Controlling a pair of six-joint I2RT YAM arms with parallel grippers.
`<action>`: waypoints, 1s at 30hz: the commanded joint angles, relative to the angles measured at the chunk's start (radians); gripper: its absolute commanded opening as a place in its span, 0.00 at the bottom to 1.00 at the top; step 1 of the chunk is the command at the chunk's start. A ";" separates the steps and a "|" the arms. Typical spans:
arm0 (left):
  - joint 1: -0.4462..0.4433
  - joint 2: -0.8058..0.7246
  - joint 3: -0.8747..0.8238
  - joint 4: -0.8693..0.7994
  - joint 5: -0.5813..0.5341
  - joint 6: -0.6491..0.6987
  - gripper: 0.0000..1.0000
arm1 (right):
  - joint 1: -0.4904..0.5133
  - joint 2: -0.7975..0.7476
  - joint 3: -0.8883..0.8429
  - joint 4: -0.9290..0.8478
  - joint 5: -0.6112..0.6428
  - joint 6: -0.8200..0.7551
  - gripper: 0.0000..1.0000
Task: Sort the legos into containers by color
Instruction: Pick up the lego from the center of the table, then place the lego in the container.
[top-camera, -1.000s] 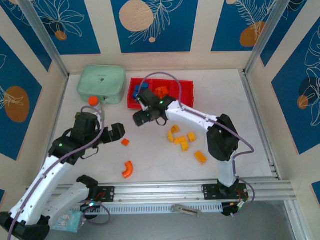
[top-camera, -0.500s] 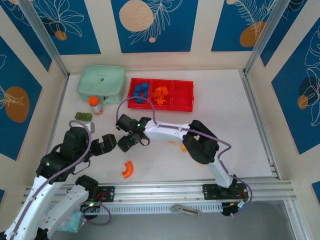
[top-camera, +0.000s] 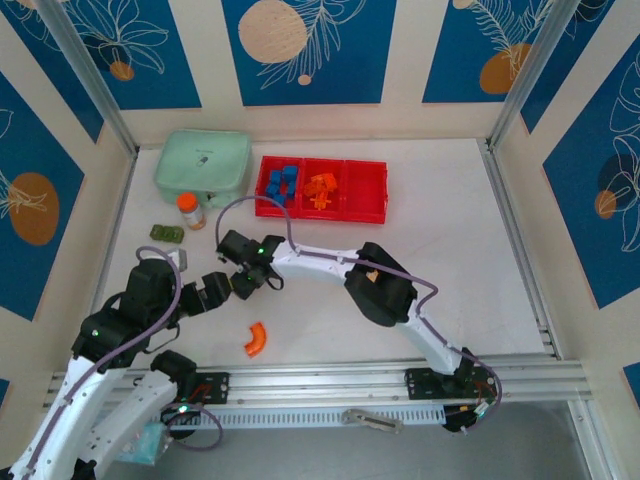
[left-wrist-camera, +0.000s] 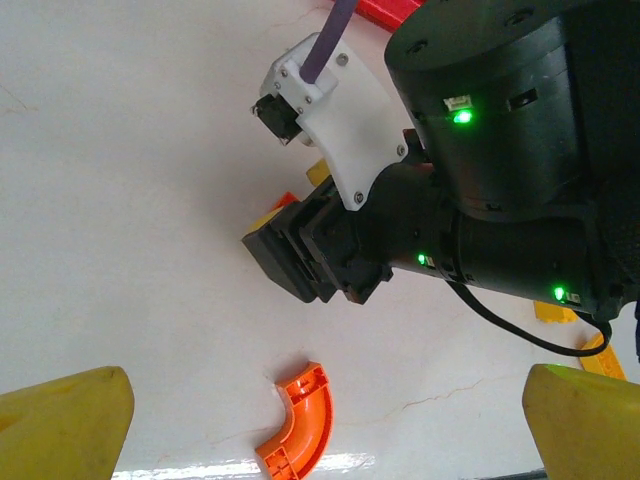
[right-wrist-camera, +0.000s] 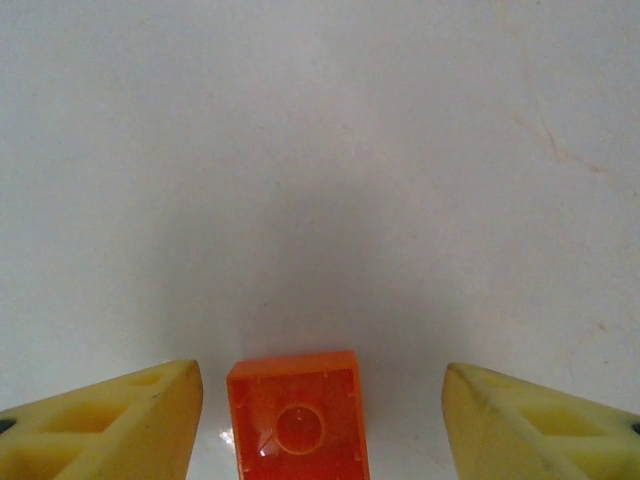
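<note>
Somewhere around the middle of the job, maybe a bit past, judging from the top view. Checking the red tray (top-camera: 365, 192) at the far side of the counter (top-camera: 450, 250): a handful of blue bricks (top-camera: 282, 182) in the left compartment, a little heap of orange ones (top-camera: 320, 187) in the middle compartment, nothing at all in the right one. So zero yellow sorted so far.

Left to do, as far as can be made out:
- the small orange brick (right-wrist-camera: 297, 415) out on the counter, lying flat with its hollow underside up
- the curved orange brick (top-camera: 256, 339) nearer the front edge
- a few yellow bricks (left-wrist-camera: 555, 312) peeking out from under the right arm. Can't count them, mostly hidden.

Right gripper (right-wrist-camera: 320, 430): down low over the left-middle of the counter, jaws partway apart, straddling that small orange brick with a gap on each side. Not touching it, not holding anything.

Left gripper (left-wrist-camera: 325, 425): spread wide, empty, hovering just beside the right one, with the curved brick below and between its fingertips in the wrist view.

Leaving alone the mint green case (top-camera: 203, 167), the orange-capped bottle (top-camera: 190, 211) and the dark green block (top-camera: 166, 233), none of them part of the sort.
</note>
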 joint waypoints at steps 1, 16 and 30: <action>0.014 -0.006 -0.003 -0.019 -0.021 -0.001 0.99 | 0.015 0.036 0.032 -0.041 0.000 -0.028 0.63; 0.014 0.009 0.017 -0.008 -0.007 0.007 0.99 | 0.006 -0.079 -0.017 -0.034 0.000 -0.011 0.30; 0.014 0.125 0.049 0.153 0.058 0.045 0.99 | -0.231 -0.343 -0.109 -0.067 0.005 0.066 0.29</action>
